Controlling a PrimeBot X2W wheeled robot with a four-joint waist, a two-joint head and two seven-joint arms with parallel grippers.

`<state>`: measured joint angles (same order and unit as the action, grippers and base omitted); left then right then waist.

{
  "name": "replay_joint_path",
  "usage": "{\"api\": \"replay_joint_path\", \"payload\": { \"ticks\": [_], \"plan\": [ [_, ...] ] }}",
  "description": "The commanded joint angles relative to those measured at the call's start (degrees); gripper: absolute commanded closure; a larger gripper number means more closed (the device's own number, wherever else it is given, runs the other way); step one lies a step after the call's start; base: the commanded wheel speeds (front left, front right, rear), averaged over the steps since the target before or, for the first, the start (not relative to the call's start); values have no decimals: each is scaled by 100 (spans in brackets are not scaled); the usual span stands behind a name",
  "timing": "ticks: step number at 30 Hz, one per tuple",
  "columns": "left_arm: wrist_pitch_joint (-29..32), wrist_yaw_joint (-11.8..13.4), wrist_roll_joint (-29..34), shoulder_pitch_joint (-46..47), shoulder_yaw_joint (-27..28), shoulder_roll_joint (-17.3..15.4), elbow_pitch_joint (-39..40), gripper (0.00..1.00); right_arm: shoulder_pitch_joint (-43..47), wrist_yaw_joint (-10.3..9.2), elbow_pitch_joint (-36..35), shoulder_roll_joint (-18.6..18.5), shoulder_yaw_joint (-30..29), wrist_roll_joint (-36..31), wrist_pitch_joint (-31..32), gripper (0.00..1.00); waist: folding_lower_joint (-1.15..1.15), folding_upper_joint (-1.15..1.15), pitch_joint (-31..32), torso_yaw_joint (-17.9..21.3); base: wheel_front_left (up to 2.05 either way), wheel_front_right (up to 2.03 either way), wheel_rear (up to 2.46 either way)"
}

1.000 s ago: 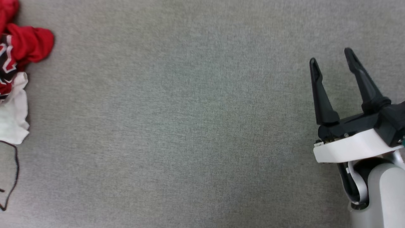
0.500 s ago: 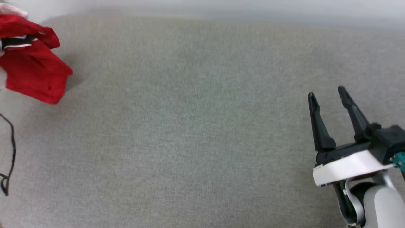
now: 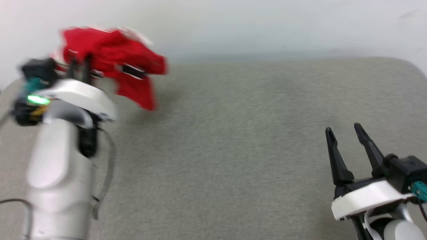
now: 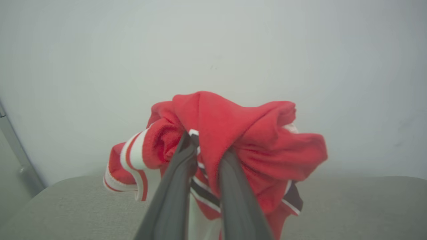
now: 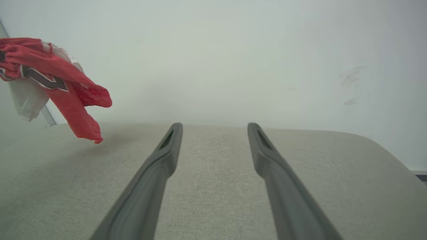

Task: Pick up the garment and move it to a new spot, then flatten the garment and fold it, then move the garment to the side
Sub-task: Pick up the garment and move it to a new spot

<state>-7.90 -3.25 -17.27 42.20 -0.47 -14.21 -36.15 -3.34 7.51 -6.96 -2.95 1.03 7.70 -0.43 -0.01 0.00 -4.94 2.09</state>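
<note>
The garment (image 3: 113, 56), a red jersey with white panels and red-and-white striped trim, hangs bunched above the grey table's far left part. My left gripper (image 3: 79, 63) is shut on it. In the left wrist view the fabric (image 4: 233, 133) drapes over both dark fingers (image 4: 180, 173) and hides their tips. The right wrist view shows the garment (image 5: 63, 86) hanging at the upper left, its lowest corner close above the table. My right gripper (image 3: 344, 130) stands open and empty over the table's right side, its fingers (image 5: 166, 150) spread wide.
The grey cloth-covered table (image 3: 233, 150) spreads across the view, with a rounded far right corner (image 3: 410, 66). A pale wall (image 3: 250, 26) rises right behind it. My left forearm (image 3: 60, 160) stands over the table's near left part.
The head camera has tilted up, so the wall now shows. My left arm has come into view carrying the lifted garment rightward over the table. The right gripper stays open.
</note>
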Motion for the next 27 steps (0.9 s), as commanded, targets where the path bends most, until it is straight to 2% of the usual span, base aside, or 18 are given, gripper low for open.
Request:
{"api": "replay_joint_path", "payload": {
  "ticks": [1, 5, 10, 15, 21, 22, 23, 24, 27],
  "plan": [
    [53, 22, 4, -198, -88, 143, 196, 100, 125, -4, -33, 13, -23, 36, 22, 0, 1, 0, 261, 317, 0, 0, 0],
    [288, -14, 6, -777, -490, 643, 862, 100, 262, -3, -112, 13, -74, 57, 105, 0, 1, 0, 334, 589, 0, 0, 0],
    [502, -83, -91, -1524, -1100, 992, 1521, 100, 377, -3, -200, 13, -134, 120, 172, 0, 1, 0, 239, 804, 0, 0, 0],
    [659, -104, -315, -2221, -1893, 1110, 1672, 100, 424, -4, -230, 12, -193, 220, 166, 0, 1, 0, 69, 835, 0, 0, 0],
    [791, 33, -736, -2857, -2829, 1126, 1316, 100, 339, -3, -170, 13, -182, 274, 101, 0, 1, 0, -64, 757, 0, 0, 0],
    [789, 45, -774, -2897, -2956, 1126, 1270, 76, 319, -3, -161, 13, -180, 281, 93, 0, 1, 0, -81, 724, 0, 0, 0],
    [755, 63, -774, -2914, -3059, 1130, 1234, 48, 301, -3, -152, 13, -172, 284, 86, 0, 1, 0, -83, 690, 0, 0, 0],
    [716, 71, -815, -2921, -3166, 1132, 1216, 0, 293, -4, -151, 12, -186, 272, 81, 0, 1, 0, -85, 648, 0, 0, 0],
    [438, 134, -861, -2787, -3351, 1131, 1274, 0, 294, -4, -122, 12, -230, 240, 68, 0, 1, 0, -26, 490, 0, 0, 0]
  ]
}}
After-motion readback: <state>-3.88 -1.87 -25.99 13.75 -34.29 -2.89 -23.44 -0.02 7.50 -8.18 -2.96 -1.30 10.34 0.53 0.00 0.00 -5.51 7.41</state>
